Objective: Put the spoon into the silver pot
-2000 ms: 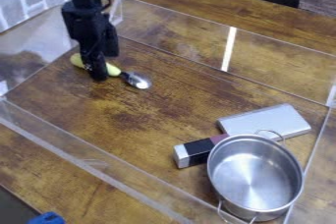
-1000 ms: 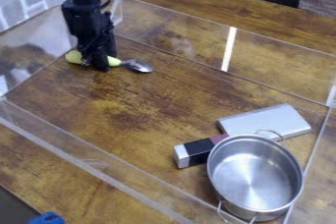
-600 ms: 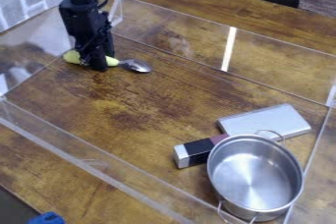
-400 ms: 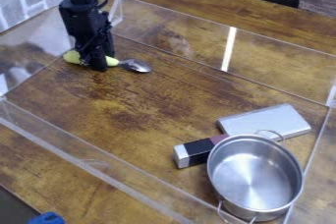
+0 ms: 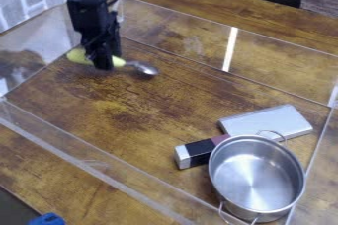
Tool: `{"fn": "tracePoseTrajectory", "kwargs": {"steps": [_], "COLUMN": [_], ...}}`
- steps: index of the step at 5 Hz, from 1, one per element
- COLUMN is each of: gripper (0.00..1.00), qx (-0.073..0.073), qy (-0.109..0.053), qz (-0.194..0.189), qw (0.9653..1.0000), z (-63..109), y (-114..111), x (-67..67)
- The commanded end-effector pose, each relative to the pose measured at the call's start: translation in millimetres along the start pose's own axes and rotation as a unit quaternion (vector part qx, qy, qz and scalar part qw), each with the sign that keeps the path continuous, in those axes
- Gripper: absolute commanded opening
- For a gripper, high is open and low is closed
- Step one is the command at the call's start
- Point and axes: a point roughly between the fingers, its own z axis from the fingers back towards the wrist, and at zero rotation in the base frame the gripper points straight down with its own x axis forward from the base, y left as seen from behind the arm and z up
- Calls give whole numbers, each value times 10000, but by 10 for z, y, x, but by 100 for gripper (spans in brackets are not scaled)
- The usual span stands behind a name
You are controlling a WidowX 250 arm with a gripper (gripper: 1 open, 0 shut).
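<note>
The black gripper [image 5: 102, 59] clamps the yellow-green-handled metal spoon [image 5: 119, 64] near the far-left clear wall [image 5: 172, 17]; bare wooden tabletop [image 5: 158, 111] separates it from the round shiny steel pot [image 5: 255, 180].

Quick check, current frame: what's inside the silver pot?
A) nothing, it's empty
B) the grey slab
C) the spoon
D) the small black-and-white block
A: the silver pot shows only its bare shiny bottom, while the spoon is far off at the upper left under the gripper, and the black-and-white block and grey slab lie on the table beside the pot.
</note>
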Motion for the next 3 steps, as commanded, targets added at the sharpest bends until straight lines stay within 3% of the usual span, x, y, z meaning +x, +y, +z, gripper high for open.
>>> {"fn": "tracePoseTrajectory", "kwargs": {"steps": [1, 2, 3], "gripper": [0, 0, 0], "qx": [-586, -628, -682], "qy": [18, -33, -14], "qz": [-291, -488, -542], "qw": [9979, 9968, 9962], "z": [803, 1133, 1216], "y": [1, 92, 165], "x": [-222, -500, -890]}}
